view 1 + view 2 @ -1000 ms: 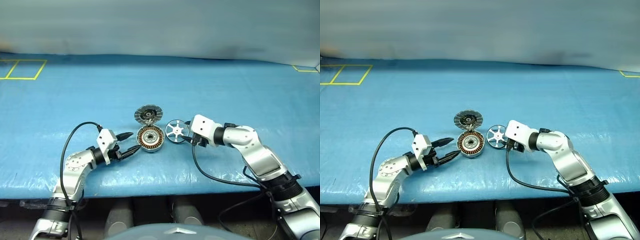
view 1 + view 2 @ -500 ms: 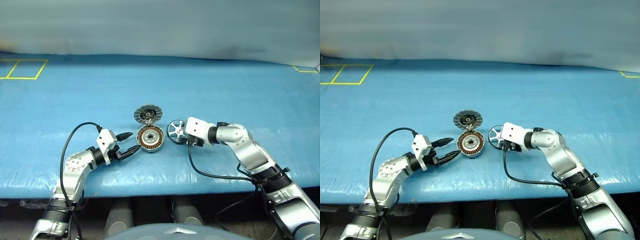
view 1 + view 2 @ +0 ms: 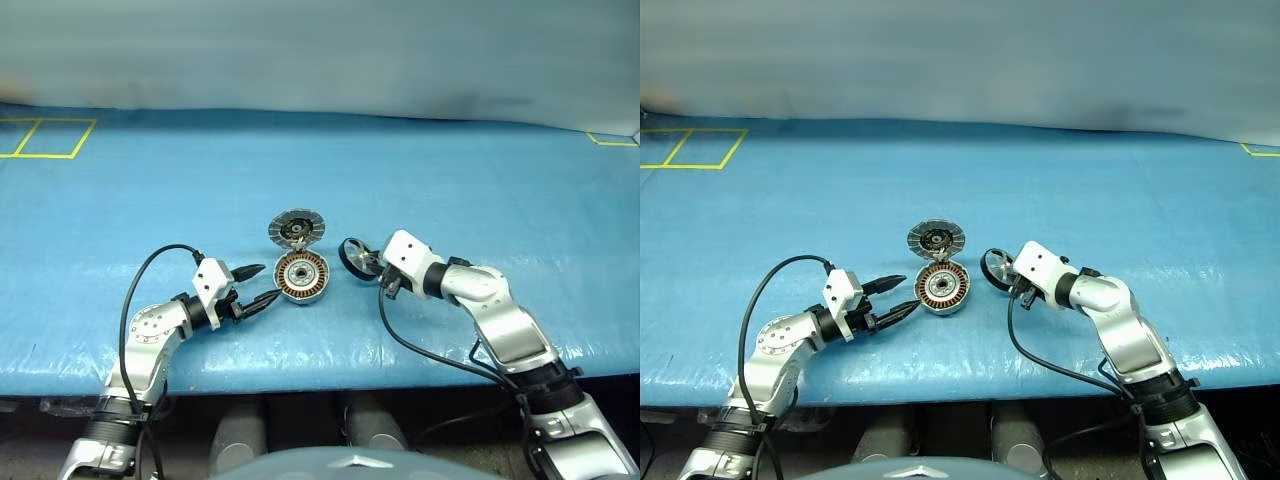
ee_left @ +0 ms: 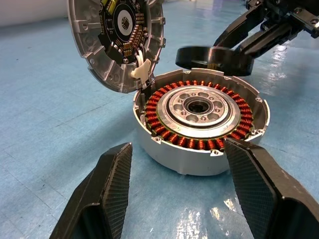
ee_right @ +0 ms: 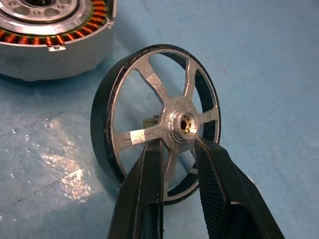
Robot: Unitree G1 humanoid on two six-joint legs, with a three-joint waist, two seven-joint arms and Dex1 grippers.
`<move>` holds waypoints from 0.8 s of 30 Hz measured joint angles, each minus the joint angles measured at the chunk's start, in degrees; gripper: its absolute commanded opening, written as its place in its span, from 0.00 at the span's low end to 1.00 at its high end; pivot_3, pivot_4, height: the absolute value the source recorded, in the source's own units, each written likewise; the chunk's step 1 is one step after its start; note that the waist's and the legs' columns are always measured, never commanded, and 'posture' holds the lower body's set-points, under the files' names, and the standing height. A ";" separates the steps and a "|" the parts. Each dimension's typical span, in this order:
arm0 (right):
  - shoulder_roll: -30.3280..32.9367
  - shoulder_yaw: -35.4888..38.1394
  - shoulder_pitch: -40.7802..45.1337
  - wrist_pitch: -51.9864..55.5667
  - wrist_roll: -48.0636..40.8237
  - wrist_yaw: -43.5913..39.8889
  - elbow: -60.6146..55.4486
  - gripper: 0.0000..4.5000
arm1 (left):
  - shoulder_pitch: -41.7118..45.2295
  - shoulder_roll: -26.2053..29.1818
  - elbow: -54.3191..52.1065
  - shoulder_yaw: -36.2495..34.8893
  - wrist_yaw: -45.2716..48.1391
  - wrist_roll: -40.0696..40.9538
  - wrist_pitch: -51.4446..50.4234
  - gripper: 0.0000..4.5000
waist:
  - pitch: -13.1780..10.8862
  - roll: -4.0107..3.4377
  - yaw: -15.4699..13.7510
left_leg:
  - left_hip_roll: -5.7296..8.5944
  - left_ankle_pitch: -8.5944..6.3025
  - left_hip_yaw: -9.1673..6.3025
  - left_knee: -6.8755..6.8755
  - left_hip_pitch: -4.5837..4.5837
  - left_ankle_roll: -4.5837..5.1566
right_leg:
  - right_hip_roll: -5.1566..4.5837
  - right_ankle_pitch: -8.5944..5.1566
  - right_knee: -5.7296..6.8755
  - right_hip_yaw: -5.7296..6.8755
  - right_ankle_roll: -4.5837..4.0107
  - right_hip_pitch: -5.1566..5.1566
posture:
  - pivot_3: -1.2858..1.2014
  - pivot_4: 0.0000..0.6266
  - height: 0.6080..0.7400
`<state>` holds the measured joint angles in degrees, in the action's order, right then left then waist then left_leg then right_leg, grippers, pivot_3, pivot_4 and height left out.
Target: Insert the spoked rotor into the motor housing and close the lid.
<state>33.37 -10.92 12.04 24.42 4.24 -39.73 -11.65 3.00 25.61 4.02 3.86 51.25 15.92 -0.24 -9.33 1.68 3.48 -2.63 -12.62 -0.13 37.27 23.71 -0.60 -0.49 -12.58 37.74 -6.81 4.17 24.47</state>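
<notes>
The motor housing (image 3: 301, 275), a grey cup with copper windings around a silver centre, sits on the blue mat. Its ribbed lid (image 3: 297, 228) stands hinged open behind it, dark face showing. My left gripper (image 3: 268, 282) is open just left of the housing, its fingers (image 4: 107, 194) spread toward the two sides of the cup (image 4: 199, 107) without touching it. Right of the housing, the spoked rotor (image 3: 354, 255) is tipped up on edge. My right gripper (image 5: 177, 149) is shut on it, pinching the rotor (image 5: 149, 84) at its hub.
The blue mat (image 3: 450, 190) covers the whole table, with its front edge close below both arms. Yellow taped squares (image 3: 45, 138) mark the far left, and a yellow corner (image 3: 610, 138) marks the far right. Black cables loop from both wrists.
My right gripper has closed on the rotor. The rotor lay flat with its spokes facing up and now stands tilted on edge. The left arm and the housing have not moved.
</notes>
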 measured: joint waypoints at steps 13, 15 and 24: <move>1.19 1.43 -3.46 1.73 3.70 4.64 -4.76 0.24 | 1.83 0.00 1.59 0.37 0.09 -0.55 0.29 0.70 | -0.01 -0.01 0.05 | 0.01 0.00 0.01 0.00 0.01 0.00 | -0.01 0.00 0.00 -0.01 0.00 0.02 | 0.52 0.24 1.00; 0.10 2.01 -3.44 2.76 2.26 4.63 -5.38 0.24 | 1.82 -0.01 1.59 0.47 0.08 -0.65 0.31 0.70 | -0.01 -0.01 0.02 | 0.01 0.00 0.01 -0.01 0.02 0.00 | 0.00 0.00 -0.01 0.00 0.00 0.02 | 0.52 0.24 1.00; 1.15 2.55 -2.13 5.18 0.58 3.29 -6.65 0.24 | 1.28 0.00 1.58 0.39 -0.09 -0.67 0.50 0.70 | -0.01 -0.01 0.02 | 0.01 0.00 0.01 -0.01 0.02 0.00 | -0.01 0.00 -0.02 0.00 0.00 0.01 | 0.52 0.24 1.00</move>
<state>34.52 -8.37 9.91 29.59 4.82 -36.43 -18.31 4.28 25.60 5.59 4.25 51.16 15.24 0.26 -9.34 1.67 3.50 -2.62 -12.62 -0.12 37.26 23.73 -0.60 -0.50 -12.59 37.72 -6.82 4.17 24.48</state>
